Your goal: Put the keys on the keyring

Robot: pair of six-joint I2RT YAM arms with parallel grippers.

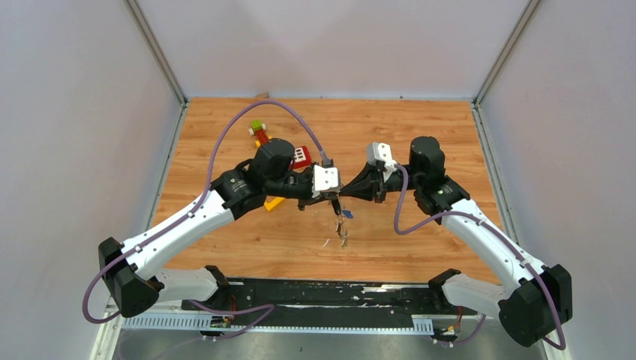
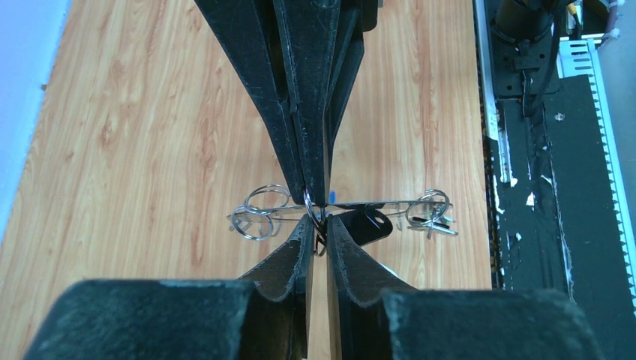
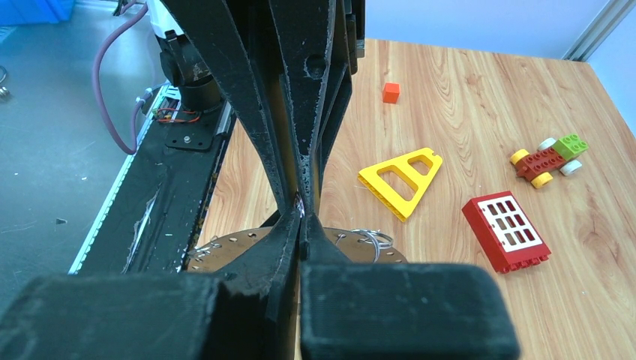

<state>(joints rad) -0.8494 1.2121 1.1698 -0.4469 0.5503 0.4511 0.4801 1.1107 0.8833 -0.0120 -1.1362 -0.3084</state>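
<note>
Keys (image 1: 343, 227), too bunched to count, dangled under one flat metal keyring (image 3: 225, 251). The right gripper (image 3: 301, 217) pinched a thin wire ring, jaws pressed together. The left gripper (image 2: 319, 229) nipped a thin wire loop (image 2: 318, 219). Beyond lay four plastic toys: yellow triangle (image 3: 401, 180), red window brick (image 3: 506, 232), brick car (image 3: 547, 156), orange cube (image 3: 390, 91).

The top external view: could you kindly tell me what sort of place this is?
Probably a robotics lab cell: wooden table, plain white walls, left arm and right arm bolted down.
</note>
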